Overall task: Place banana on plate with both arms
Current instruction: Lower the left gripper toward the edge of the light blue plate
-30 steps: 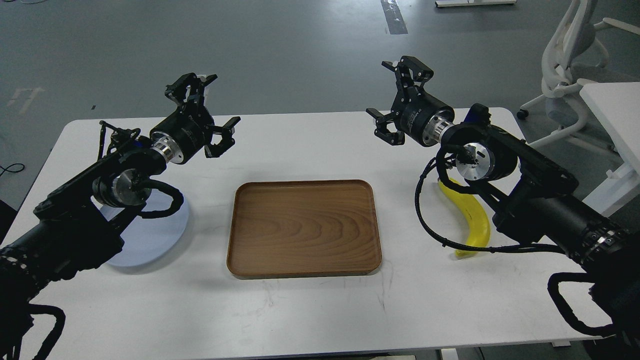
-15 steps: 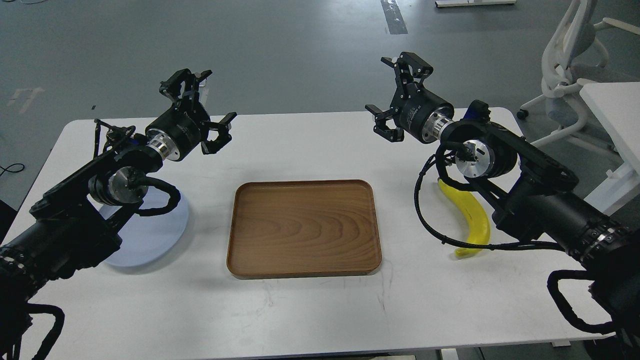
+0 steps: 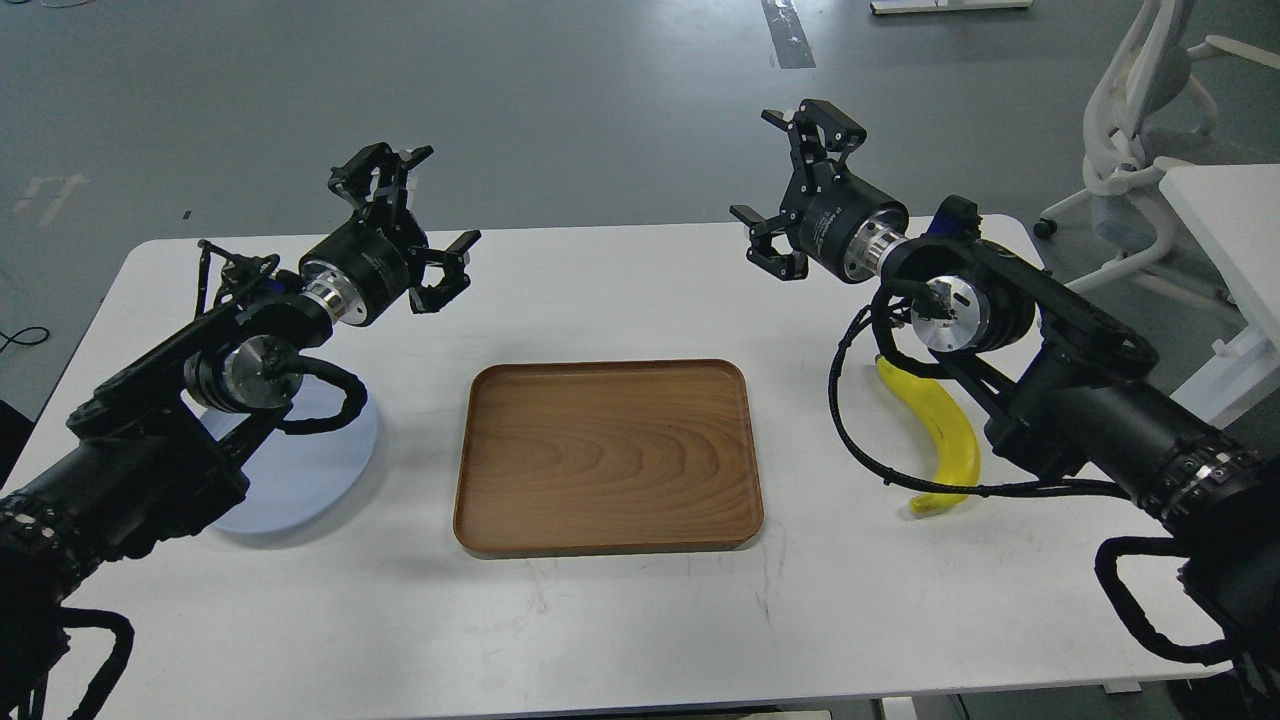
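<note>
The yellow banana (image 3: pixel 945 437) lies on the white table at the right, partly hidden under my right arm. The pale blue-grey plate (image 3: pixel 305 470) lies at the left, partly hidden under my left arm. My left gripper (image 3: pixel 412 222) is open and empty, raised above the table's far left part, well beyond the plate. My right gripper (image 3: pixel 795 190) is open and empty, raised above the table's far edge, up and left of the banana.
A brown wooden tray (image 3: pixel 605 455) lies in the middle of the table (image 3: pixel 640 620), between plate and banana. A white chair (image 3: pixel 1140 110) and another white table (image 3: pixel 1225 215) stand at the right beyond the table's edge.
Both arms shifted only slightly. The left gripper moved a little right and down from half a second ago. The right gripper stayed nearly in place. Banana, plate and tray have not moved.
</note>
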You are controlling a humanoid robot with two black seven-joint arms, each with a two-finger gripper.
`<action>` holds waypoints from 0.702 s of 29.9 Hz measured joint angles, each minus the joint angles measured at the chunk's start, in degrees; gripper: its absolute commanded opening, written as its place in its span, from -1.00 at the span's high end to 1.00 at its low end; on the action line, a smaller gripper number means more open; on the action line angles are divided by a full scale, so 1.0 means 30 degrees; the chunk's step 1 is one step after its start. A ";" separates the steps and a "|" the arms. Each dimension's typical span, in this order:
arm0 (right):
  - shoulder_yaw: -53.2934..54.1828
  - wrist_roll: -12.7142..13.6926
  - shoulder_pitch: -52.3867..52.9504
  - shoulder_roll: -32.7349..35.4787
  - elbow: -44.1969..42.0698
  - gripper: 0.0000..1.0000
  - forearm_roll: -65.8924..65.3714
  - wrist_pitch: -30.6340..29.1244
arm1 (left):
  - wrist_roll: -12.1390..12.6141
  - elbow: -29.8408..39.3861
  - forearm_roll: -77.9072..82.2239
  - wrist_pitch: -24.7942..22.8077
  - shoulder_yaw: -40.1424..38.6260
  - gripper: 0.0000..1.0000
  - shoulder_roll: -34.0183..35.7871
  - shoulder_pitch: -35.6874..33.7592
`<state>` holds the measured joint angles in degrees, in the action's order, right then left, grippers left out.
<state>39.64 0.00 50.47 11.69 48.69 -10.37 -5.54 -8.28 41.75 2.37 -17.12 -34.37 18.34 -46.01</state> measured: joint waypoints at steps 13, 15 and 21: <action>-0.0026 0.0000 0.0053 -0.0054 -0.0071 -1.00 -0.0014 0.0000 | -0.0185 0.0000 0.0145 0.0084 0.0133 -0.95 0.0043 -0.0016; -0.0028 -0.0001 0.0052 -0.0045 -0.0078 -1.00 -0.0015 0.0000 | -0.0189 0.0000 0.0193 0.0084 0.0148 -0.95 -0.0008 -0.0017; -0.0030 -0.0057 0.0027 0.0002 -0.0053 -1.00 -0.0008 0.0026 | -0.0189 0.0000 0.0219 0.0086 0.0149 -0.95 0.0020 -0.0022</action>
<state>39.55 -0.17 50.55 11.70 48.53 -10.39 -5.46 -8.85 41.75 3.03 -16.86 -33.93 18.40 -46.07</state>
